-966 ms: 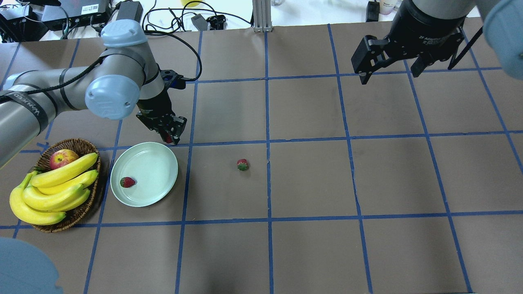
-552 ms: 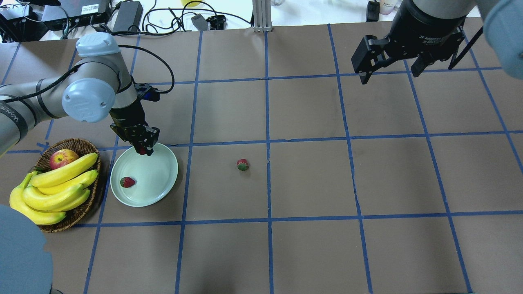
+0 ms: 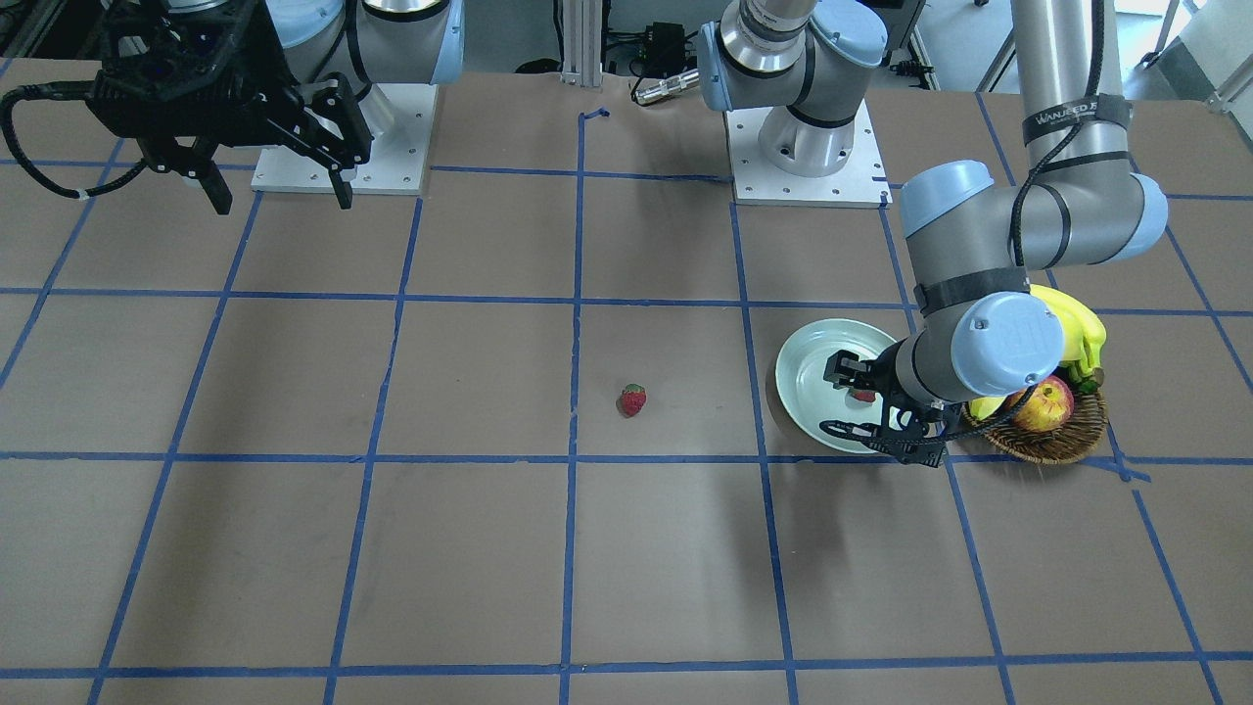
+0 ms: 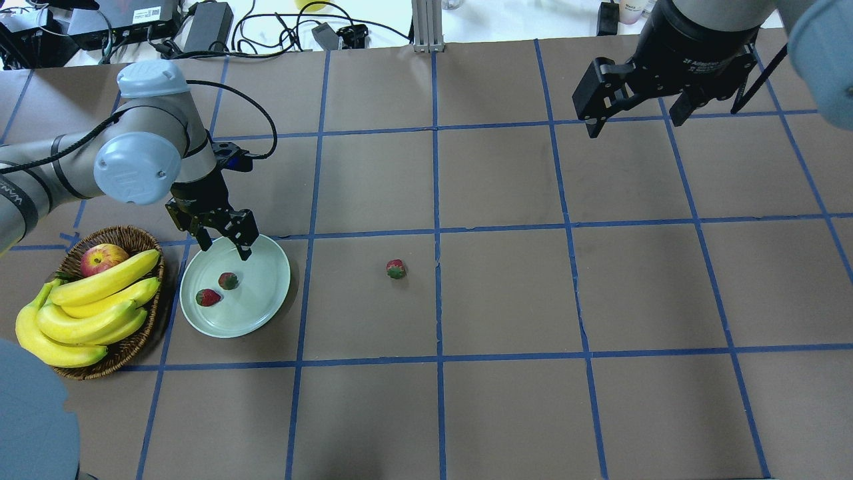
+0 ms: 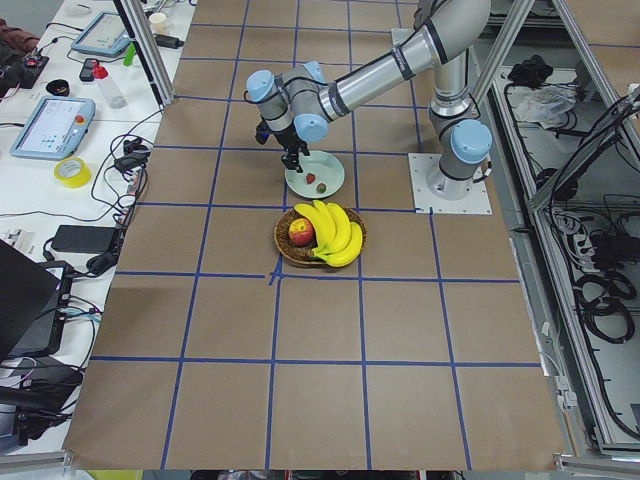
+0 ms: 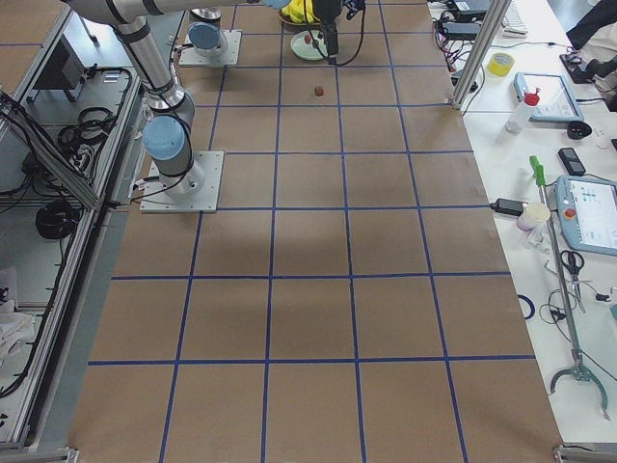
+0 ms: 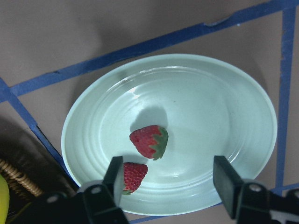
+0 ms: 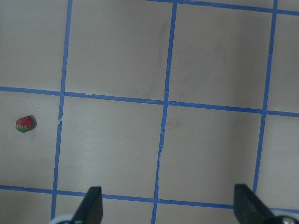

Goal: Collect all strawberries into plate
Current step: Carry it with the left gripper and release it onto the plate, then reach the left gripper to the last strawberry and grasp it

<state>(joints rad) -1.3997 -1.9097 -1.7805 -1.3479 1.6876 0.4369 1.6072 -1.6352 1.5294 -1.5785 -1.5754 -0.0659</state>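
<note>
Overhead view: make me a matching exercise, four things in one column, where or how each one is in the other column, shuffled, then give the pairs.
Column A
1. apple
2. lone strawberry
3. left gripper
4. right gripper

Column B
a. open, over the plate
b. on the table, outside the plate
c. open, over bare table, far from the plate
d. in the basket beside the bananas

Pairs: 1-d, 2-b, 3-a, 4-c
</note>
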